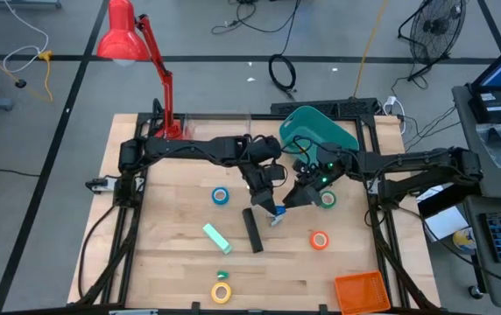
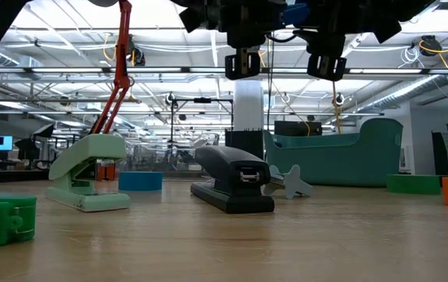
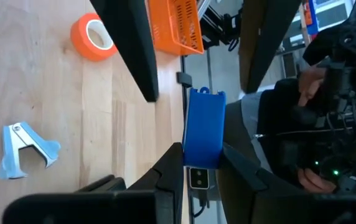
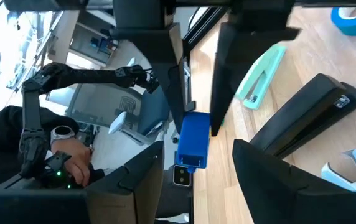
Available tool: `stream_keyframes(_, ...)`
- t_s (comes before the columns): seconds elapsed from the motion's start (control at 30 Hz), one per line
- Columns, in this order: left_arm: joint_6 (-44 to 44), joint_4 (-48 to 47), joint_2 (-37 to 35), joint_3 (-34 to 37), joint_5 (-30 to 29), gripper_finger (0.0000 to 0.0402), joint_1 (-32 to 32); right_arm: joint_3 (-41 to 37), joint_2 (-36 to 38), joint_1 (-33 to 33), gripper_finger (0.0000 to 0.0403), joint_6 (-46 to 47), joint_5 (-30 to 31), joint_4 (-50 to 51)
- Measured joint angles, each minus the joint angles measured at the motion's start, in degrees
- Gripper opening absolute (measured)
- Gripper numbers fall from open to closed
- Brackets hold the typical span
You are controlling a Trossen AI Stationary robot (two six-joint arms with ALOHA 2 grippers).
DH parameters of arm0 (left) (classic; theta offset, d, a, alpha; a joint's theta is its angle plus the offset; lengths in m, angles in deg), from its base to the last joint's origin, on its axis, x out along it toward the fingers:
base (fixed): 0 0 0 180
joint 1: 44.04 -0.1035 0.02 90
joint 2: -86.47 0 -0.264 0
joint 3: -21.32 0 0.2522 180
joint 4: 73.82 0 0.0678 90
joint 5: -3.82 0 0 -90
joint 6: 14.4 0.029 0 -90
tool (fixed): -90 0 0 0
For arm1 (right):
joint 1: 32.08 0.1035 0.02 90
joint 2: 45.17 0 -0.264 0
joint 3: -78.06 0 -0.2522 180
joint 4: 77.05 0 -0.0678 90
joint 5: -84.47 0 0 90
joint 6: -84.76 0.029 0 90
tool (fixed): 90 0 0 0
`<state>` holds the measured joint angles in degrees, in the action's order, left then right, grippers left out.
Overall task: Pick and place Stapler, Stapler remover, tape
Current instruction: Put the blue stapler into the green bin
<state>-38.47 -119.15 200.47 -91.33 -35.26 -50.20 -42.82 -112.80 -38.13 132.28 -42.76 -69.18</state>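
Hovering above mid-table, the left gripper [image 1: 272, 194] pinches a small blue block [image 3: 203, 127], while the right gripper [image 1: 296, 194] beside it stands open, empty. Below lie the black stapler [image 1: 252, 229] and staple remover [image 3: 23, 150].

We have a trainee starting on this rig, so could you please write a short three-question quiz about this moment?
1. True or false: the black stapler lies on the table.
2. What does the left gripper hold? A) orange tape B) blue block C) nothing
3. Which tape roll lies nearest the orange basket?

Key: 1 true. 2 B, the blue block. 3 the orange tape.
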Motion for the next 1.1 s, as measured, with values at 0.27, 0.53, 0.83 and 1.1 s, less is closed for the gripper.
stream_keyframes(0.27,-1.0,2.1,0.0,0.0,-0.5,0.007,-0.6,0.0,0.0,1.4,0.0187,0.6,1.5,-1.5)
stream_keyframes(0.53,-1.0,1.9,0.0,0.0,-1.0,0.007,-0.5,0.0,0.0,1.5,0.0185,1.3,2.7,-2.8)
stream_keyframes(0.83,-1.0,1.9,0.0,0.0,-0.9,0.007,-0.8,0.0,0.0,1.8,0.0145,1.2,2.8,-2.4)
stream_keyframes(1.1,-1.1,2.8,0.0,0.0,-0.4,0.007,-1.4,0.0,0.0,1.8,0.0131,1.1,2.9,-2.4)
